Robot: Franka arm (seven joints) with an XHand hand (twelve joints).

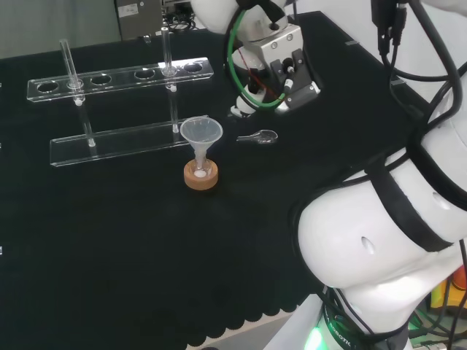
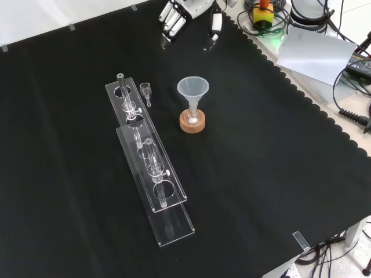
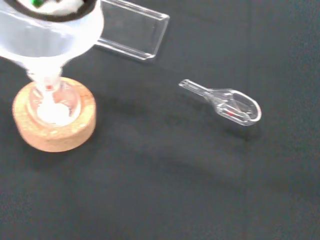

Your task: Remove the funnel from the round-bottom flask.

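Note:
A clear funnel (image 1: 201,133) stands with its stem in the neck of a small round-bottom flask (image 1: 201,170), which sits on a cork ring (image 1: 201,181) mid-cloth. The front view shows the funnel (image 2: 193,88), flask (image 2: 192,115) and ring (image 2: 192,125) the same way. Close up in the wrist view, the funnel (image 3: 50,35) is over the flask (image 3: 52,102), which has something white at its bottom. The hand (image 2: 174,17) hovers open at the cloth's far edge, well apart from the funnel, holding nothing. In the head view the hand (image 1: 288,73) is to the funnel's upper right.
A small clear glass scoop (image 1: 261,136) (image 2: 145,90) (image 3: 232,103) lies on the cloth beside the funnel. A clear two-tier tube rack (image 1: 117,76) (image 2: 151,168) with two upright tubes stands beside the flask. A corner of the rack's base (image 3: 132,30) is in the wrist view.

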